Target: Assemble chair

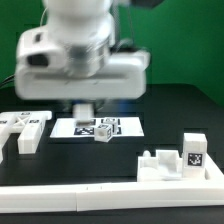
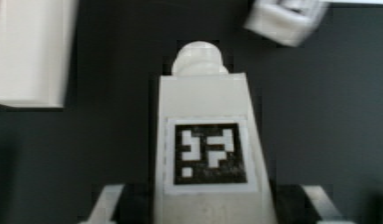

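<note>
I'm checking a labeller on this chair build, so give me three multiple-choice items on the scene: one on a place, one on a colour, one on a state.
1. Where in the exterior view does the tall tagged piece stand?
A. at the exterior view's left
B. at the exterior view's right
C. in the middle

2. What colour is the table?
A. white
B. red
C. black

3. How is the gripper in the wrist view?
A. open and empty
B. shut on the white bar
C. out of view

Answers:
1 B: it stands near that view's right edge.
2 C: the bare surface between the white parts is black.
3 B: the tagged bar fills the gap between its jaws.
</note>
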Robot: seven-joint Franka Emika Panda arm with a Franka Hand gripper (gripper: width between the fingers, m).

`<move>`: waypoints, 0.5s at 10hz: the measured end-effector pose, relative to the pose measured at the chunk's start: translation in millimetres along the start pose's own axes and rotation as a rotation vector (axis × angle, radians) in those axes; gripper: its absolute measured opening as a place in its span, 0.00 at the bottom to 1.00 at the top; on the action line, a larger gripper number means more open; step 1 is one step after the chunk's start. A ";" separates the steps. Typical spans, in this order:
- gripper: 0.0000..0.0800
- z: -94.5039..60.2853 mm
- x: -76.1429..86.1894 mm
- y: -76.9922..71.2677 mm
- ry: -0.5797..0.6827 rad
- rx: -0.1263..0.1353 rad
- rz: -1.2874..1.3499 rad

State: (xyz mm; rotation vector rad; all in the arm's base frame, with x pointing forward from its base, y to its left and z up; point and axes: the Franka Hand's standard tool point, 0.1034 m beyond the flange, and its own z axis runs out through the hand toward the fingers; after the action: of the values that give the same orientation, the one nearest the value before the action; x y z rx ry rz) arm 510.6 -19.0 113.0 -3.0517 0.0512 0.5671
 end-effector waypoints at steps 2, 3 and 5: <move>0.36 -33.3 10.6 -16.8 0.190 0.023 -0.005; 0.36 -26.7 5.1 -5.5 0.217 0.008 -0.014; 0.36 -26.1 14.9 -7.6 0.360 -0.008 -0.002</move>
State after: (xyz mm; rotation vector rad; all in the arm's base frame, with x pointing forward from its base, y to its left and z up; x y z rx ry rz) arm 534.2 -12.9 132.2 -3.1182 0.0558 0.0111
